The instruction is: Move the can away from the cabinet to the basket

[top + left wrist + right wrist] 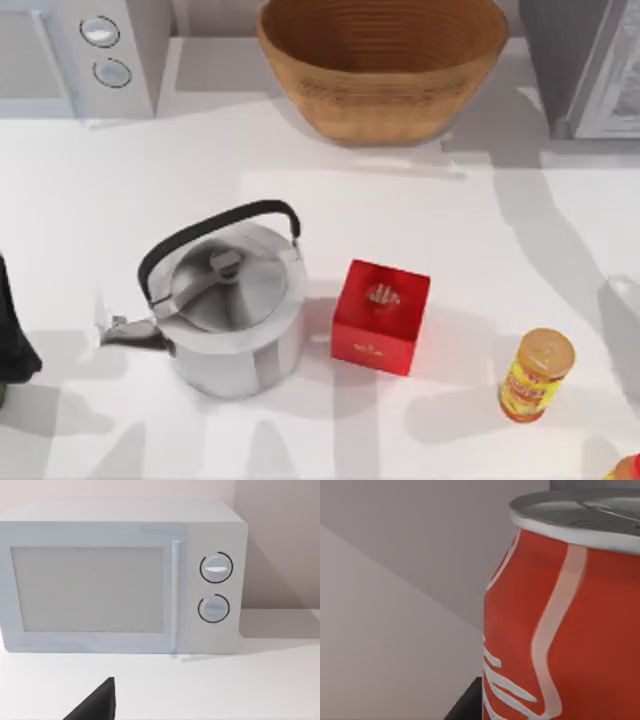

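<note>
The can [560,625] appears close up in the right wrist view: a smooth red cylinder with white script strokes and a silver rimmed lid. In the top view it cannot be seen. Whether the right claw is clenched or released around it cannot be told.

The basket [380,75] stands at the far middle of the tabletop: a wide round bowl, tan-brown, woven in ribbed rings. The cabinet [590,60] occupies the far right corner: a grey boxy unit with a paler framed door panel.

The left arm [15,330] is a dark shape at the left edge of the top view. The left wrist view shows a dark wedge of its claw [97,705] above the white surface; its state cannot be told.

The white microwave [120,575], boxy with a flat door, a vertical handle and two round knobs, stands at the far left corner.

Other items on the tabletop:
- A polished steel kettle [235,305] with a black arched handle, left of centre.
- A glossy red cube box [380,315], just beside the kettle on its right.
- An orange-yellow can [537,375] with a red label, upright, near the right edge.
</note>
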